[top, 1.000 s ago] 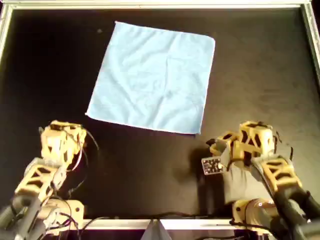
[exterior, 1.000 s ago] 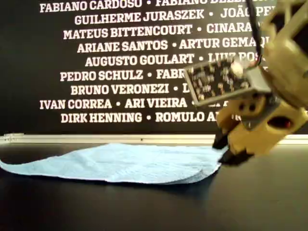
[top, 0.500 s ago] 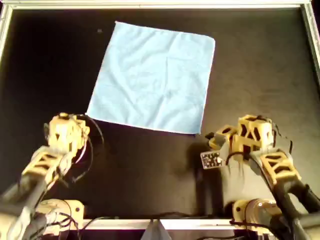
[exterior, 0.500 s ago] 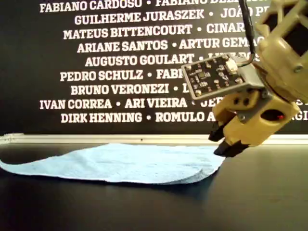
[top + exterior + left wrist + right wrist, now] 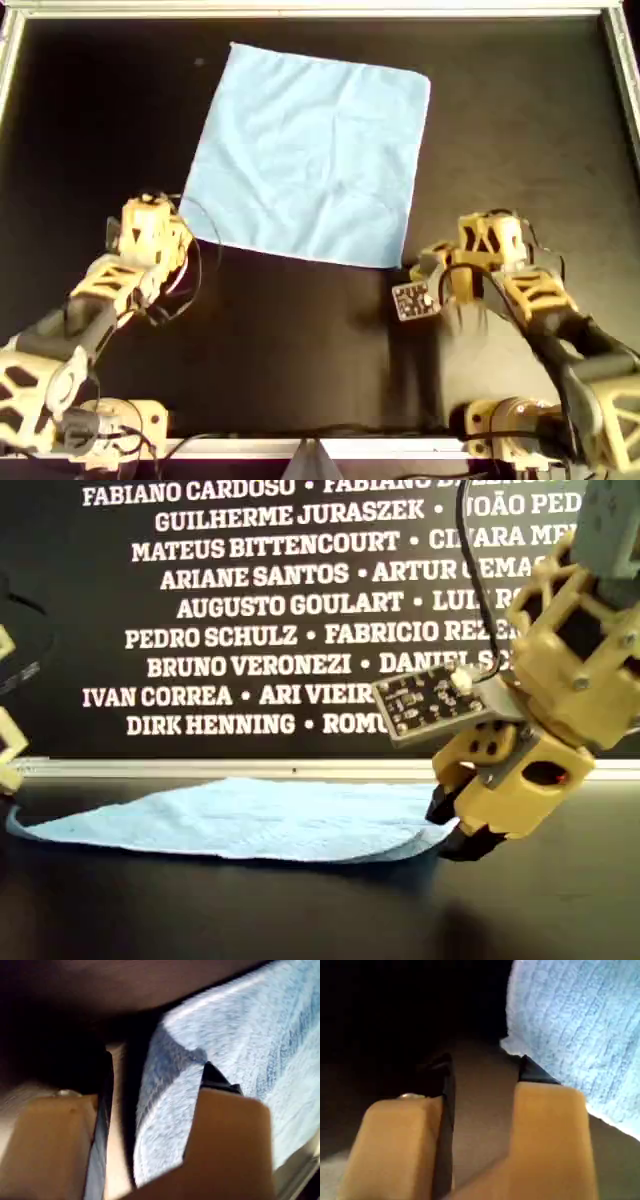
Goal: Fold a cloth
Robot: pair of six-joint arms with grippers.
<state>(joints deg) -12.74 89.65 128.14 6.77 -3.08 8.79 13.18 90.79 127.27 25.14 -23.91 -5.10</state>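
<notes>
a black wall [image 5: 60, 600] behind carries white names: "augusto goulart", "dirk henning". one cloth [image 5: 310, 150] lies flat near the table's [image 5: 300, 330] far edge, slightly skewed. the left gripper [image 5: 155, 1067] straddles its near corner, jaws apart. the right gripper [image 5: 482, 1067] gapes beside the other near corner.

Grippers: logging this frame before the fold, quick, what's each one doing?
Left gripper: open, jaws straddling a corner of the cloth, nothing held yet.
Right gripper: open, empty, right beside another cloth corner.
</notes>
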